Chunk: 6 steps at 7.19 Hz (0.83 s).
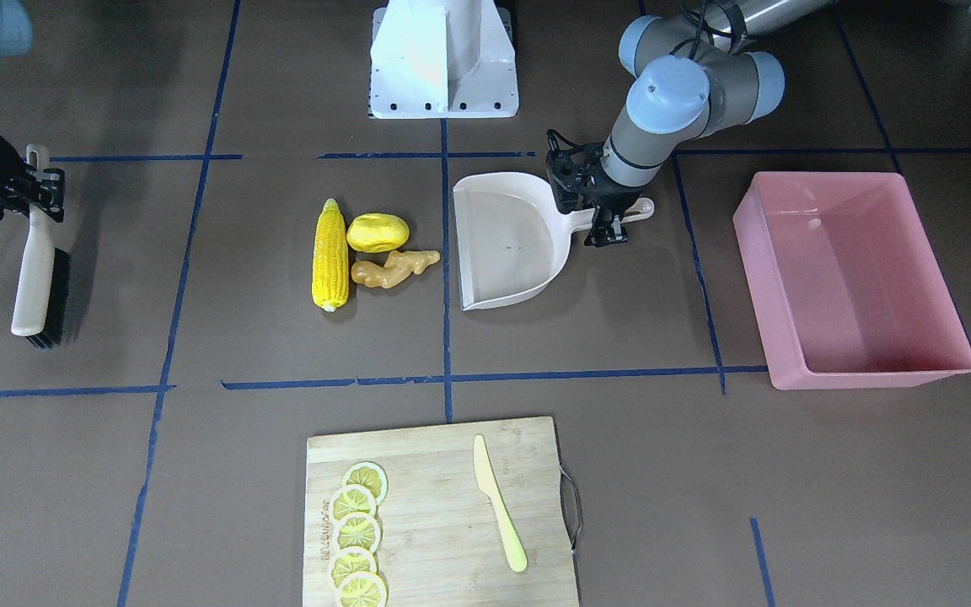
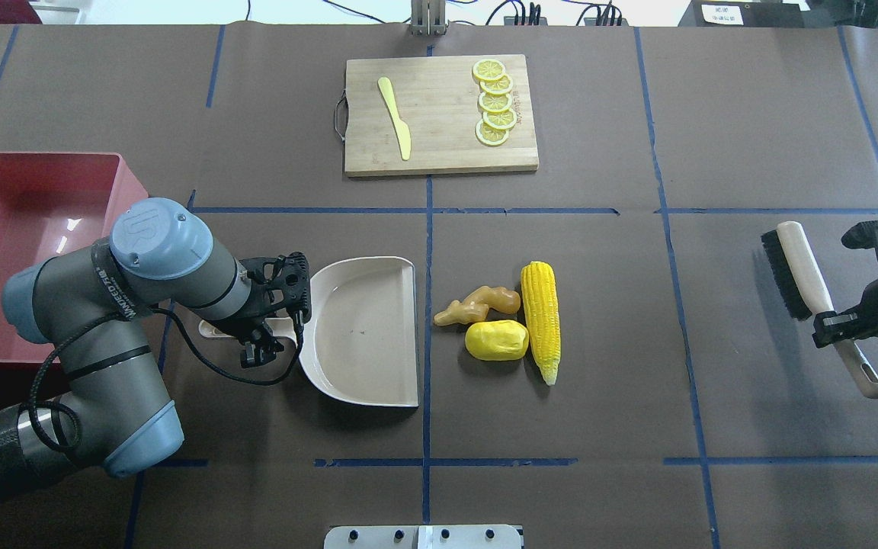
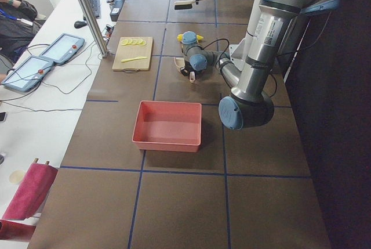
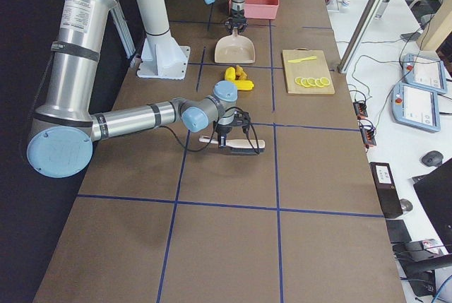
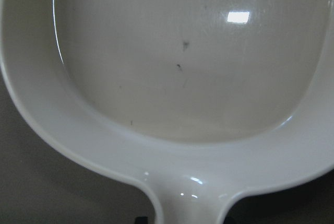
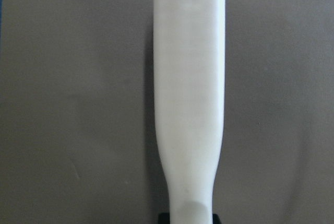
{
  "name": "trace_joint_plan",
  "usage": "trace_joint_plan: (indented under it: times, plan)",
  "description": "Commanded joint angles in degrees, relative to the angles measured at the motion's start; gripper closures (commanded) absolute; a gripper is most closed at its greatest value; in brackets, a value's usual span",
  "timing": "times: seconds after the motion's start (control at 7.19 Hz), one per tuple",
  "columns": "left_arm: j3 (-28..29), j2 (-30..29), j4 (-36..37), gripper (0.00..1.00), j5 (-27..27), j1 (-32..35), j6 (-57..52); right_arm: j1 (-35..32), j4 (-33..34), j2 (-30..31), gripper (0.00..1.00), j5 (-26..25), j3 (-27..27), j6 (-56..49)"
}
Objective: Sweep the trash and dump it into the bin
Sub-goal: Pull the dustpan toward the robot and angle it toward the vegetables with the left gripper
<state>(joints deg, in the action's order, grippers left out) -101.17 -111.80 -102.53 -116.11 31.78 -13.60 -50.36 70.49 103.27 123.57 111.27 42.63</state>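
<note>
Brown paper crossed by blue tape lines (image 2: 425, 427) is spread over the table (image 2: 599, 419), and most of its surface is left bare.

Near the middle, the trash is gathered in one tight cluster. The corn cob (image 2: 542, 320) is laid lengthwise on the side toward the right arm. The potato-like lump (image 2: 496, 340) is pressed against its flank, and the ginger root (image 2: 477, 303) is set just beside both.

The dustpan (image 2: 366, 332) is placed with its straight open lip facing that cluster, along the centre tape line. A narrow strip of bare paper is left between lip and ginger root. Its handle is clamped by the left gripper (image 2: 264, 335), whose jaws are closed across it.

The bin (image 2: 20, 229) is set at the table's left end, well apart from the trash. One corner is hidden behind the left arm in the overhead view.

A wide open stretch is left between the corn cob and the brush (image 2: 805, 274). The brush is held by its pale handle in the closed jaws of the right gripper (image 2: 834, 326), bristles toward the trash. Whether the bristles touch the paper cannot be made out.

At the far edge, a cutting board (image 2: 439, 152) carries lemon slices (image 2: 495, 103) and a knife (image 2: 395, 118).
</note>
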Motion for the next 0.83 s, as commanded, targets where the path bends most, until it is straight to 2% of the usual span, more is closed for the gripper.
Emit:
trace_joint_plan:
  times: [0.0, 0.42, 0.56, 0.7]
  plan:
    - [-0.8, 0.1, 0.1, 0.85, -0.1, 1.0, -1.8, 0.0, 0.0, 0.0, 1.0, 0.0, 0.0, 0.0]
    - [-3.1, 0.2, 0.1, 0.97, -0.2, 3.2, -3.0, 0.0, 0.0, 0.0, 1.0, -0.1, 0.0, 0.0]
    - [-3.3, -0.2, 2.6, 0.99, 0.1, 3.7, -8.4, 0.0, 0.0, 0.0, 1.0, -0.1, 0.0, 0.0]
    - [-4.4, -0.6, 6.0, 1.0, 3.1, 4.0, -11.8, 0.0, 0.0, 0.0, 1.0, -0.1, 0.0, 0.0]
